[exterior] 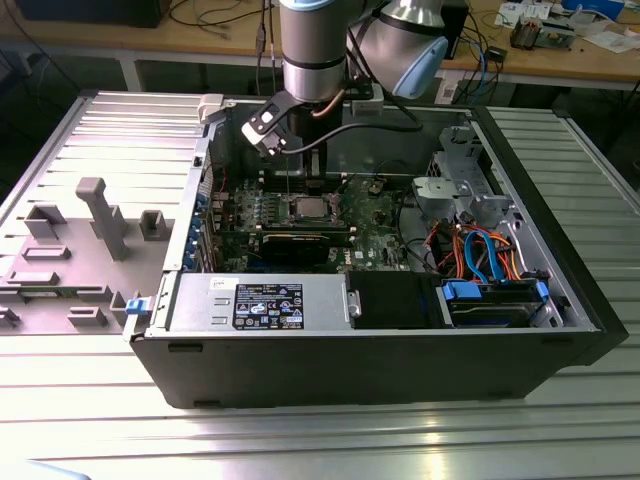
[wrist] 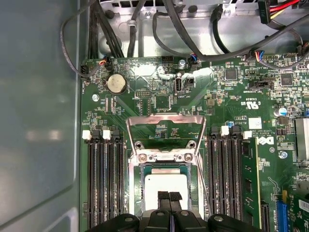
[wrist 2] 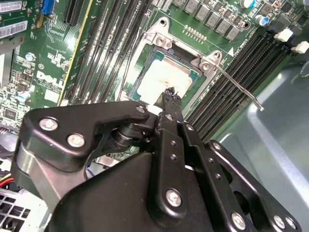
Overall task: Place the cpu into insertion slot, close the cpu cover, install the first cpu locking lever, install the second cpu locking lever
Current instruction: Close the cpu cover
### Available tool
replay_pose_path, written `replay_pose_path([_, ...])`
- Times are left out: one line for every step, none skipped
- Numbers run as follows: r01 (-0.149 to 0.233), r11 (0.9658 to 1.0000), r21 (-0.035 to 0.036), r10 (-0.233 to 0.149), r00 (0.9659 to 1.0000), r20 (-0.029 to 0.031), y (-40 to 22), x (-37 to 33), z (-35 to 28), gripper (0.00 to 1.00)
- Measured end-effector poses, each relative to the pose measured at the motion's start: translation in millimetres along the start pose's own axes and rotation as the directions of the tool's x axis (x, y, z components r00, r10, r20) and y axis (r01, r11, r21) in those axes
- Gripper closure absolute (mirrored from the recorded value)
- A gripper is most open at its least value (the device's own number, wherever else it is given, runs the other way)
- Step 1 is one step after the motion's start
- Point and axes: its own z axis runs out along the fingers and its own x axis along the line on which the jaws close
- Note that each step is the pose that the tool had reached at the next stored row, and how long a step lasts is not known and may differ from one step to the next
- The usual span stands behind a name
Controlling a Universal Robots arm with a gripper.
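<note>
The cpu point(wrist: 165, 186) lies flat in the insertion slot point(wrist: 135, 188) on the green board, silvery face up; the second wrist view shows the cpu point(wrist 2: 164, 77) there too. The cpu cover point(wrist: 166, 118) is swung open past the slot, with the board showing through its window. My gripper point(wrist: 169, 197) hangs just above the near edge of the chip, its two black fingertips point(wrist 2: 171, 95) pressed together with nothing between them. A thin wire locking lever point(wrist 2: 239, 87) sticks out free beside the socket. In the exterior view the gripper point(exterior: 306, 190) reaches down into the open computer case.
Black memory slots point(wrist: 104, 183) flank the socket on both sides. Cables point(wrist: 120, 29) run along the case wall beyond the board. In the exterior view a drive cage with blue and orange cables point(exterior: 480, 250) is at the right, and a power supply point(exterior: 265, 300) lies in front.
</note>
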Motion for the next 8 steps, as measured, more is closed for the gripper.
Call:
replay_pose_path([0.0,1.0,-0.0001,0.0,1.0,-0.0001,0.0,0.0,0.0,0.89])
replay_pose_path([0.0,1.0,0.0001,0.0,1.0,0.0002,0.0,0.0,-0.2,0.89])
replay_pose_path([0.0,1.0,0.0001,0.0,1.0,0.0002,0.0,0.0,-0.2,0.89])
replay_pose_path([0.0,1.0,0.0001,0.0,1.0,0.0002,0.0,0.0,-0.2,0.89])
replay_pose_path([0.0,1.0,0.0002,0.0,1.0,0.0002,0.0,0.0,-0.3,0.89])
replay_pose_path([0.0,1.0,0.0002,0.0,1.0,0.0004,0.0,0.0,-0.6,0.89])
replay_pose_path([0.0,1.0,0.0003,0.0,1.0,0.0005,0.0,-0.1,-1.4,0.89])
replay_pose_path([0.0,1.0,0.0002,0.0,1.0,0.0003,0.2,0.0,-3.0,0.89])
